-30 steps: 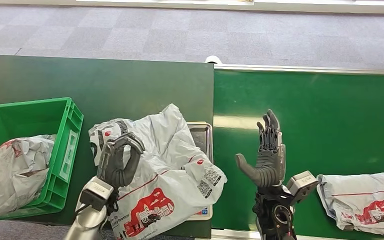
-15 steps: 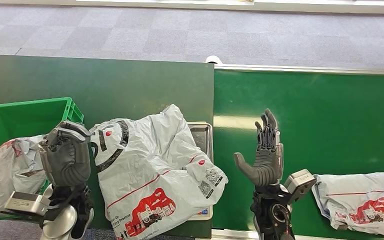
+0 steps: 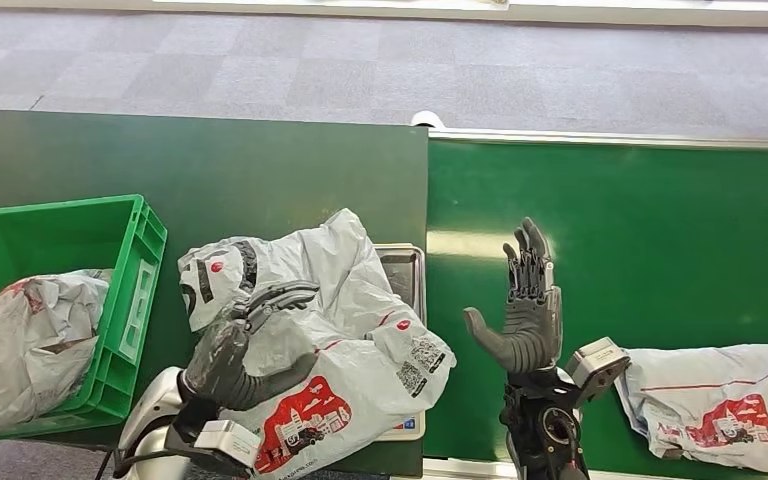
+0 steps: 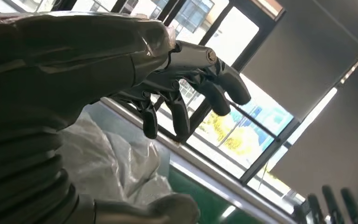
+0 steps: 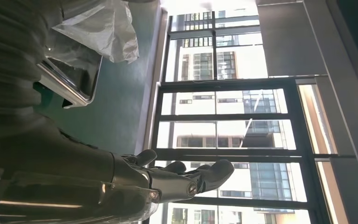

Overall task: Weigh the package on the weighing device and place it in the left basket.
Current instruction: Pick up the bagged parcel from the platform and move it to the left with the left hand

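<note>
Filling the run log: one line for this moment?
package on scale | left hand above package, no grip | right hand raised, holds nothing | green basket holds one bag

We see our left hand [image 3: 243,345] built of dark grey segmented fingers [image 3: 278,296] with a glossy plastic sheen, joined to a rounded silver forearm and a pale grey box-shaped wrist module with a darker label. Our right hand [image 3: 526,318] has the same dark grey ribbed palm cover, a thick grey thumb and near-black fingers [image 3: 528,262], above a black wrist with a round joint and another light grey box. In the left wrist view, the fingers [image 4: 214,81] show metallic pivots with small round screws.
</note>
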Controlling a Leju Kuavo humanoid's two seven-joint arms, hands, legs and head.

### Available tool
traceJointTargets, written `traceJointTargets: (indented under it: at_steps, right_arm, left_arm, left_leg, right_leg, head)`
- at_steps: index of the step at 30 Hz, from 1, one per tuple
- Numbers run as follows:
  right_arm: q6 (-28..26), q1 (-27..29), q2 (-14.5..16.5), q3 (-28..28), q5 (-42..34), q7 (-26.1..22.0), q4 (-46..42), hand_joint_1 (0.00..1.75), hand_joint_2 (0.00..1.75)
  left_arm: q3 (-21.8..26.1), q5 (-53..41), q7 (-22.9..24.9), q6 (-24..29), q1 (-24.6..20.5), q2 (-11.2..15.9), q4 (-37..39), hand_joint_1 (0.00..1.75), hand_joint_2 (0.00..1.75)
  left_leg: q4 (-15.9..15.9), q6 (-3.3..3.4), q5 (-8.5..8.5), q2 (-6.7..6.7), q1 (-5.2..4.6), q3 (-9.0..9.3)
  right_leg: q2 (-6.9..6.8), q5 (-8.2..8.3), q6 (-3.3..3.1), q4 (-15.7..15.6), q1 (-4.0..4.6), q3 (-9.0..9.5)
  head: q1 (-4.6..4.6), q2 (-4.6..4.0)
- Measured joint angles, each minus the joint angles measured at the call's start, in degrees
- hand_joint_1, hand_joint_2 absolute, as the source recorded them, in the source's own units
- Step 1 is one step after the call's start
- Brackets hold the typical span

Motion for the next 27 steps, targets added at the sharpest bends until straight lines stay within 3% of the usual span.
traceJointTargets:
  at_steps: [4,15,27]
  right_arm:
    - [0.33,-0.03,0.00,-0.06,0.13,0.00,0.15,0.00,1.75]
    - [0.48,-0.05,0.00,-0.17,0.14,0.00,0.36,0.00,1.75]
    - [0.51,0.03,0.00,-0.51,0.77,0.00,0.36,0.00,1.75]
  left_arm:
    - [-2.27,-4.49,1.92,-3.33,-0.14,0.70,3.34,0.00,1.75]
    - [-4.48,-5.67,2.41,-3.76,-0.61,1.67,7.25,0.00,1.75]
    - [-6.92,-11.50,7.50,-7.69,-3.55,2.75,14.13,0.00,1.75]
  left_leg:
    - [0.00,0.00,0.00,0.02,0.00,0.00]
    - [0.00,0.00,0.00,0.01,0.00,-0.01]
    - [0.00,0.00,0.00,0.01,0.00,0.00]
  right_leg:
    - [0.01,0.00,0.00,0.00,0.01,-0.01]
    - [0.00,0.00,0.00,0.00,0.00,-0.01]
    - [0.00,0.00,0.00,0.00,0.00,0.01]
  head:
    - [0.01,0.00]
    - [0.01,0.00]
    - [0.01,0.00]
